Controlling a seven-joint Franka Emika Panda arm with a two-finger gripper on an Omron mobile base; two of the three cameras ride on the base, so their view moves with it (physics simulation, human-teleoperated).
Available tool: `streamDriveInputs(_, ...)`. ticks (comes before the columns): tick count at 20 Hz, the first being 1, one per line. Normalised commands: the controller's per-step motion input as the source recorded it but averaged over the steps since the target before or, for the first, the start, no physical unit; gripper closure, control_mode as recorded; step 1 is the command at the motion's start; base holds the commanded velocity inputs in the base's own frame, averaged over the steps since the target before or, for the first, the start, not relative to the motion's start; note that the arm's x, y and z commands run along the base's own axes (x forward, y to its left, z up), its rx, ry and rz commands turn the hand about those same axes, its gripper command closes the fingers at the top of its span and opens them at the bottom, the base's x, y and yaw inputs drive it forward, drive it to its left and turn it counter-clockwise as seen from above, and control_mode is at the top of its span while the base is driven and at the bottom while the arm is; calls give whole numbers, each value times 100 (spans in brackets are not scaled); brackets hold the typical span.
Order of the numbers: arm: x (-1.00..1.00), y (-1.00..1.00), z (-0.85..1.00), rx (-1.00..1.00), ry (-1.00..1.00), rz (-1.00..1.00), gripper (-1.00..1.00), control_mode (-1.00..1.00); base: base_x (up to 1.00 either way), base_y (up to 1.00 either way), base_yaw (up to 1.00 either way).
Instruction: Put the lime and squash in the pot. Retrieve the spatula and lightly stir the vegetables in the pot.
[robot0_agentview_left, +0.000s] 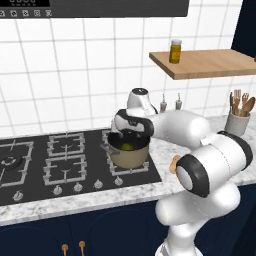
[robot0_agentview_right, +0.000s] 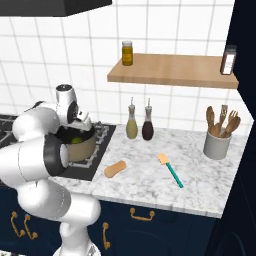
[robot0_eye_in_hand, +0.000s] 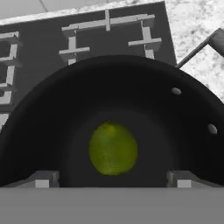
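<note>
On the black gas hob (robot0_agentview_left: 30, 165), the round tan-bronze pot (robot0_agentview_left: 129, 154) with the black inside stands on a right-hand burner, and the small yellow-green lime (robot0_eye_in_hand: 113, 148) lies on its floor. The two-finger gripper (robot0_eye_in_hand: 113, 179) hovers right above the pot's mouth, jaws spread wide and empty. On the marble counter (robot0_agentview_right: 200, 180) to the right lie the tan-orange elongated squash (robot0_agentview_right: 115, 168) and, further right, the teal-handled spatula (robot0_agentview_right: 170, 170) with its pale orange head, well apart from the pot.

Bare marble (robot0_agentview_right: 150, 165) around squash (robot0_agentview_right: 115, 168).
</note>
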Motion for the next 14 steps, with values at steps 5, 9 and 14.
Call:
streamDriveInputs(5, -74, -40, 84, 14, -43, -2, -100, -100, 0, 0, 0)
streamDriveInputs(9, -99, -79, 98, 10, -37, -14, -100, -100, 0, 0, 0)
streamDriveInputs(14, -100, -100, 53, 0, -17, -2, -100, -100, 0, 0, 0)
